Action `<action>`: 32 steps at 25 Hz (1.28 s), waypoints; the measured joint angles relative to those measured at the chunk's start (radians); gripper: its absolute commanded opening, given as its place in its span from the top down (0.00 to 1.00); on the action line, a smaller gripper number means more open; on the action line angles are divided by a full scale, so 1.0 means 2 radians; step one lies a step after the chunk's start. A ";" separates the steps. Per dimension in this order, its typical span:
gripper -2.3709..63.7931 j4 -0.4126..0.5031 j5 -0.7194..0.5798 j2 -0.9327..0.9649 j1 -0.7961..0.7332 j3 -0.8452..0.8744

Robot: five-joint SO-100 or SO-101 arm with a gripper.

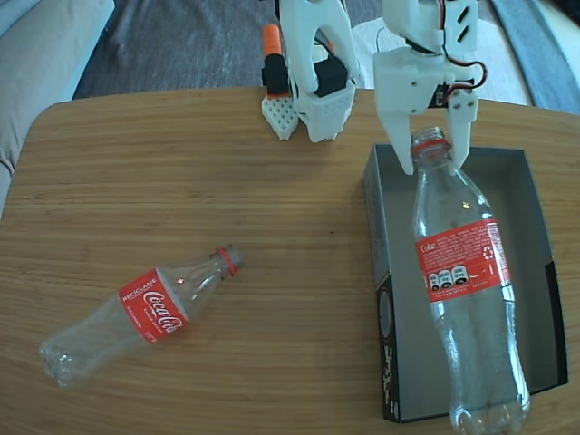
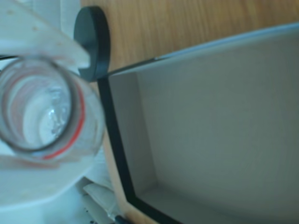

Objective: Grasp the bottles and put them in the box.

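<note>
One bottle (image 1: pixel 464 281) is held by its open neck between the white fingers of the gripper (image 1: pixel 432 145), its body slanting over the grey interior of the box (image 1: pixel 526 208) in the fixed view, its base past the near edge. The jaws are seen clamped on either side of the red neck ring. In the wrist view, the bottle's mouth (image 2: pixel 39 112) fills the left side. The arm is reached down from the table's (image 1: pixel 181 181) far edge. A second bottle (image 1: pixel 136 317) lies on its side, well apart to the left.
</note>
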 measured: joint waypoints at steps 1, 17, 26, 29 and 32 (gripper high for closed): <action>0.97 0.000 0.001 0.000 0.000 0.000; 0.97 0.050 0.054 0.006 -0.017 -0.068; 0.97 0.050 0.186 0.006 -0.052 -0.082; 0.97 0.050 0.237 0.006 -0.067 -0.082; 0.97 0.050 0.277 0.006 -0.067 -0.082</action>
